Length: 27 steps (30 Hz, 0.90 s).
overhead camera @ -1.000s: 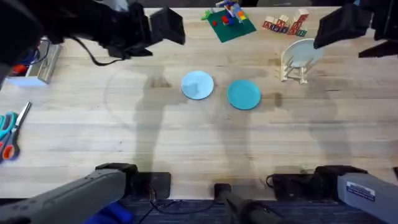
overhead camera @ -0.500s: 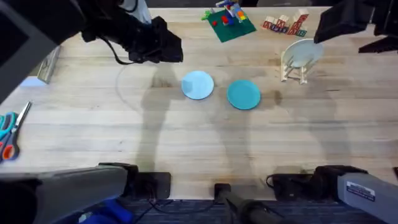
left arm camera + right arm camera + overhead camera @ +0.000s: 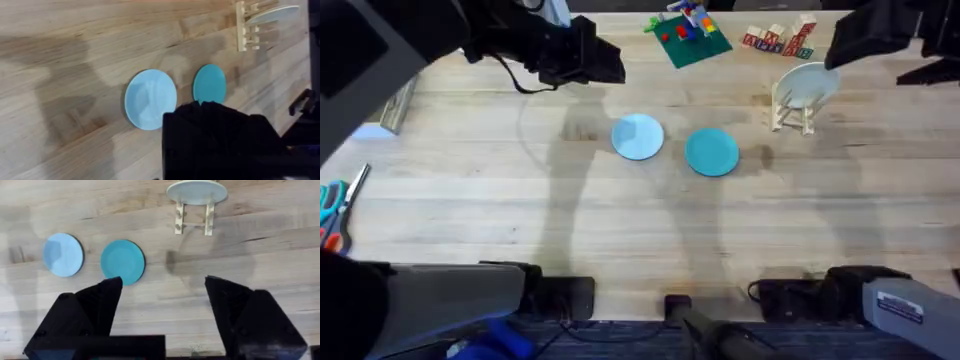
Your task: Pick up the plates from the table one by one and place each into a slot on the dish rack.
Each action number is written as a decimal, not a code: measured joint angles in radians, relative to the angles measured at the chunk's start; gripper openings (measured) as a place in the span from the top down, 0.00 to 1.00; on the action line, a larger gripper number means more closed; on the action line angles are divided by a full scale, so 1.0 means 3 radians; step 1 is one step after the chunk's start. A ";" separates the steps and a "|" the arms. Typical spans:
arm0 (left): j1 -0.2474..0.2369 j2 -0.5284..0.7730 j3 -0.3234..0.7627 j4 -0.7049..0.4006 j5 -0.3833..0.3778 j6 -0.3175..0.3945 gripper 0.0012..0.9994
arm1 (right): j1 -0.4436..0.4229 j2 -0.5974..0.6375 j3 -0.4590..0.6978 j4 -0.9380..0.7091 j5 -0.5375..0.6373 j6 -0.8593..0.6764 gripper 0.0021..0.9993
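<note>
We are looking down on the table [image 3: 620, 230], the large pale plank top that is carrying everything else. Our left arm is reaching far forward over it, and the left gripper [image 3: 605, 62] is hanging above the far left part of the boards; its fingers are together. Our right gripper [image 3: 164, 297] is hovering high over the far right side with its two black fingers [image 3: 102, 300] standing wide apart and gripping nothing. The dish rack [image 3: 793, 108] is standing on the boards just below and inward of the right gripper, and a cream-white plate [image 3: 806, 82] is sitting upright in its pegs. The teal plate [image 3: 711, 152] is lying flat on the wood, inward of the rack and between the two grippers, nearer the right one. The pale blue plate [image 3: 638, 136] is lying flat just beside it without touching, nearer the left gripper and a little farther from our bases than it. From the left wrist we are seeing the pale blue plate [image 3: 150, 99] and the teal plate [image 3: 209, 84] side by side, with the rack [image 3: 247, 27] well beyond them. From the right wrist the teal plate [image 3: 122, 262] is lying just past the finger tip.
</note>
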 joint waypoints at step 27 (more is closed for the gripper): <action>0.0312 0.0824 0.0000 -0.0223 0.0950 0.0592 0.96 | 0.0000 0.0000 0.0000 0.0003 0.0000 0.0000 0.00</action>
